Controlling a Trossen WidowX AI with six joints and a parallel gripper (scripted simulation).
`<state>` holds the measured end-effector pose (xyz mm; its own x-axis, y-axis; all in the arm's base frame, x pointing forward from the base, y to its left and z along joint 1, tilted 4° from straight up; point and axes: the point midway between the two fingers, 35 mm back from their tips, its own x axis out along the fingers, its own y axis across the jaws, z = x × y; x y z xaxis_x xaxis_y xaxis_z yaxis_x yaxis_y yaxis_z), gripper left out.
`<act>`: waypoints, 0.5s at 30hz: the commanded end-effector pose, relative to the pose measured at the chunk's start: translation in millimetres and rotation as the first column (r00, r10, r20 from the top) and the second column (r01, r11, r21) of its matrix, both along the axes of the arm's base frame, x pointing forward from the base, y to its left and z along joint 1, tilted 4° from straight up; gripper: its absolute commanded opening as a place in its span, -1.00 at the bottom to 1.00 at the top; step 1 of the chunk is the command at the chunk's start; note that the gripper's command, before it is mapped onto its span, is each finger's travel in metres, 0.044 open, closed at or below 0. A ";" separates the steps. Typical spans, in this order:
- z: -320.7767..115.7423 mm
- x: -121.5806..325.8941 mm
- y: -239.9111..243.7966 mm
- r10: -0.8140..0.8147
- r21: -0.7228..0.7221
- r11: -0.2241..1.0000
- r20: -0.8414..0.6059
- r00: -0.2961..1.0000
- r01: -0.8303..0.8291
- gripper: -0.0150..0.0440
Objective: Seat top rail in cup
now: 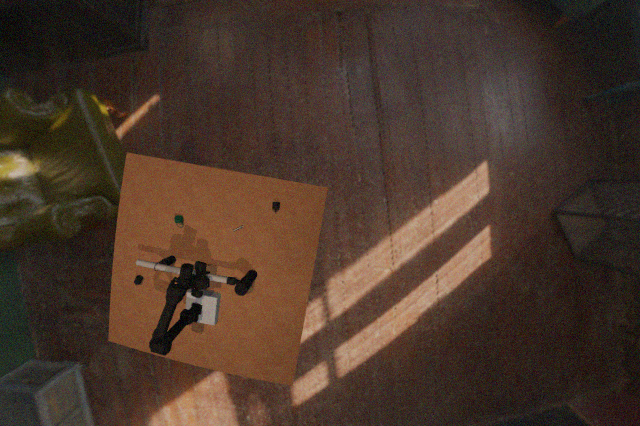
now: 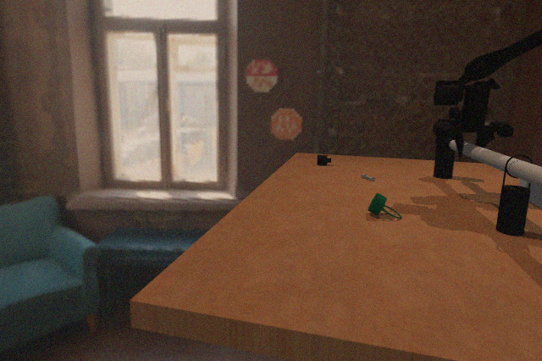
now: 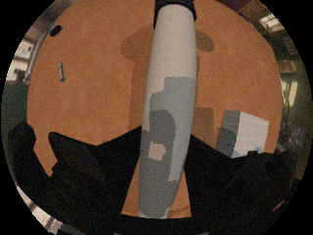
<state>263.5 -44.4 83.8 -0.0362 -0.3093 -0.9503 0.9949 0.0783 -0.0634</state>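
Observation:
The pale rail (image 1: 149,264) (image 2: 529,172) (image 3: 176,54) runs above the table through the thin loop (image 2: 506,169) on top of the small black post (image 2: 512,210). Its far end meets the dark rail-end cup (image 1: 232,280) beside the big black post (image 1: 246,282) (image 2: 444,155). The rail end is inside the cup's rim in the wrist view; how deep it sits is hidden. The band's height near the post cap is too dark to tell. My gripper (image 1: 199,276) (image 3: 162,132) is shut on the rail, between the loop and the cup.
A white block (image 1: 207,307) (image 3: 253,134) stands near the arm. A green cap with a ring (image 1: 178,219) (image 2: 378,204), a small bolt (image 1: 237,228) (image 2: 367,177) (image 3: 61,72) and a black fitting (image 1: 276,205) (image 2: 323,159) (image 3: 56,30) lie on the table. Another black piece (image 1: 138,279) lies at the left.

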 end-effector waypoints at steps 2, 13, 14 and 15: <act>1.0 0.5 -1.6 0.001 -0.007 1.000 0.002 1.000 -0.001 -0.49; 0.1 0.1 -0.8 0.000 0.000 1.000 0.000 1.000 0.000 -0.49; 0.1 0.2 -1.2 0.000 0.000 1.000 0.000 1.000 0.000 -0.49; 0.1 0.3 -1.6 0.000 0.000 1.000 0.000 1.000 0.000 -0.49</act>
<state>263.5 -44.5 83.7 -0.0365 -0.3086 -0.9505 0.9949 0.0781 -0.0636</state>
